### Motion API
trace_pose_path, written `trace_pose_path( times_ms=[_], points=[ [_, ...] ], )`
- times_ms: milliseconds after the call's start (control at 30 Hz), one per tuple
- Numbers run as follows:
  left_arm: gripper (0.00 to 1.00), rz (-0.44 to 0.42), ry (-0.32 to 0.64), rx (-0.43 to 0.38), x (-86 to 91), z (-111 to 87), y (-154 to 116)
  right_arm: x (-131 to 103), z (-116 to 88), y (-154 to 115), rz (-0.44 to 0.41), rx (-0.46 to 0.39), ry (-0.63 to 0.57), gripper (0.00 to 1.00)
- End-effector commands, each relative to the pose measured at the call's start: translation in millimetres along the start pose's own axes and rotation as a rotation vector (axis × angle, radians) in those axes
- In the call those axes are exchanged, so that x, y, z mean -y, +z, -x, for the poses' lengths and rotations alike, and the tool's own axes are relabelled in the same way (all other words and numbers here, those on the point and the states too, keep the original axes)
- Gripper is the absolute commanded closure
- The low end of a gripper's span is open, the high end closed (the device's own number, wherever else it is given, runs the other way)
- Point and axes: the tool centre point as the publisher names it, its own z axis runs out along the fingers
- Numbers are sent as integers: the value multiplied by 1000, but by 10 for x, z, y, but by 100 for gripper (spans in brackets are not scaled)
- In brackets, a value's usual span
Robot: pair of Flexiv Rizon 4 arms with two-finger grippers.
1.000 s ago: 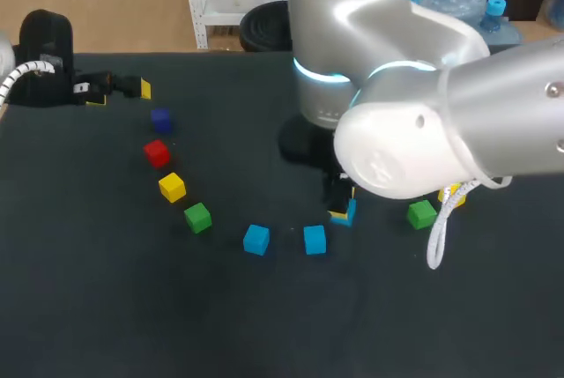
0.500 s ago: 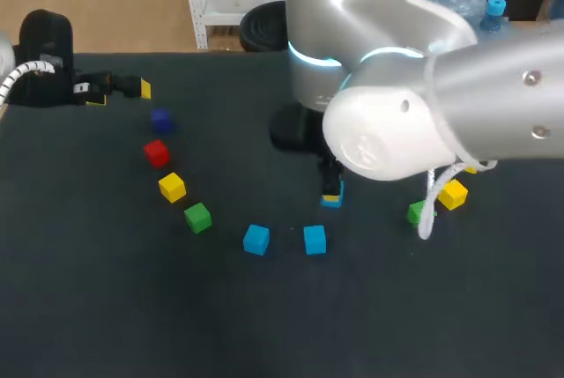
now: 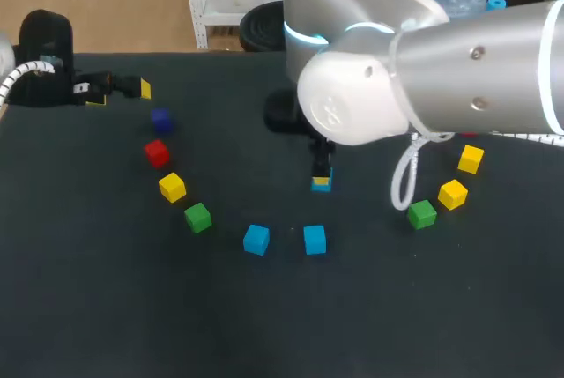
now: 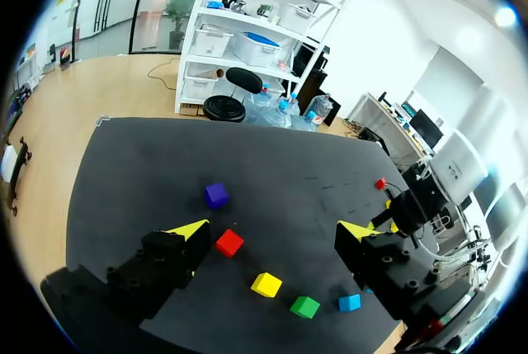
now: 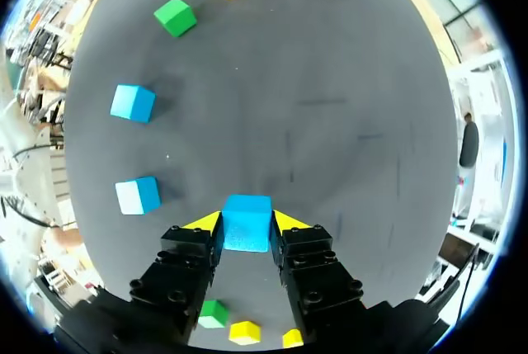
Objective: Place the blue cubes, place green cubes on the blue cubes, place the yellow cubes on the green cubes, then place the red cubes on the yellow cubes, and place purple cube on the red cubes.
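My right gripper (image 3: 322, 181) (image 5: 247, 224) is shut on a blue cube (image 5: 246, 210) (image 3: 321, 183), held a little above the table, behind two other blue cubes (image 3: 256, 239) (image 3: 315, 239) that sit side by side on the mat. To their left an arc runs back: a green cube (image 3: 197, 217), a yellow cube (image 3: 172, 187), a red cube (image 3: 157, 152) and a purple cube (image 3: 160, 119). Another green cube (image 3: 422, 213) and two yellow cubes (image 3: 453, 193) (image 3: 471, 159) lie at the right. My left gripper (image 3: 122, 89) (image 4: 274, 230) stands open and empty at the far left.
The dark table mat (image 3: 264, 325) spreads wide in front of the cubes. My right arm's big white elbow (image 3: 352, 105) hangs over the table's back middle and hides what is under it.
My right gripper has carried the blue cube to the left and away from the front, uncovering the green and yellow cubes at the right. The left arm has stayed still.
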Motion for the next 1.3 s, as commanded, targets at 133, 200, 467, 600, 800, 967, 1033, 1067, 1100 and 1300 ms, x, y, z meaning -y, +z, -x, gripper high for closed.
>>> trace_pose_path(
  times_ms=[133,200,467,600,800,967,1033,1067,1100,1300],
  points=[
    [0,-9,1,6,-17,-12,-1,46,168,-7,16,-35,-72,100],
    [0,-9,1,6,-17,-12,-1,55,171,0,21,-39,-83,100],
    [0,-9,1,6,-17,-12,-1,82,146,104,55,-56,-77,100],
    [0,-9,1,6,-17,-12,-1,112,163,132,44,-64,-89,100],
    [0,-9,1,6,-17,-12,-1,188,214,157,25,-58,-116,100],
    [0,-9,1,6,-17,-12,-1,237,245,160,28,-58,-123,100],
    [0,-9,1,6,-17,-12,-1,251,248,173,36,-60,-125,100],
    [0,-9,1,6,-17,-12,-1,256,250,181,38,-62,-127,100],
    [0,-9,1,6,-17,-12,-1,262,254,188,41,-64,-128,100],
    [0,-9,1,6,-17,-12,-1,281,278,227,51,-73,-136,100]
  ],
)
